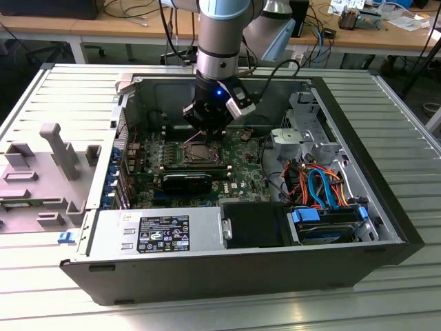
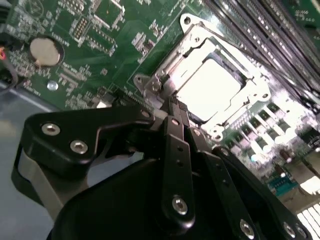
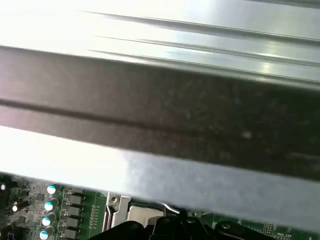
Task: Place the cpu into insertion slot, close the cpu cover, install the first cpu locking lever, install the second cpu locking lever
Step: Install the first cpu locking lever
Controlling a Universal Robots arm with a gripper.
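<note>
The cpu [image 2: 212,87] is sitting in its socket upper right of centre in the second wrist view, framed by the lowered cpu cover [image 2: 252,75], while the gripper [image 2: 172,107], fingers pinched together, is touching the cover's corner on the green motherboard [image 2: 100,55], whose print is unreadable.

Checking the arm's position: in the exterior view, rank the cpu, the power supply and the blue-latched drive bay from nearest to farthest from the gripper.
1. cpu, directly beneath the gripper.
2. power supply, along the case's near wall.
3. drive bay, in the near corner on the exterior view's right.
</note>
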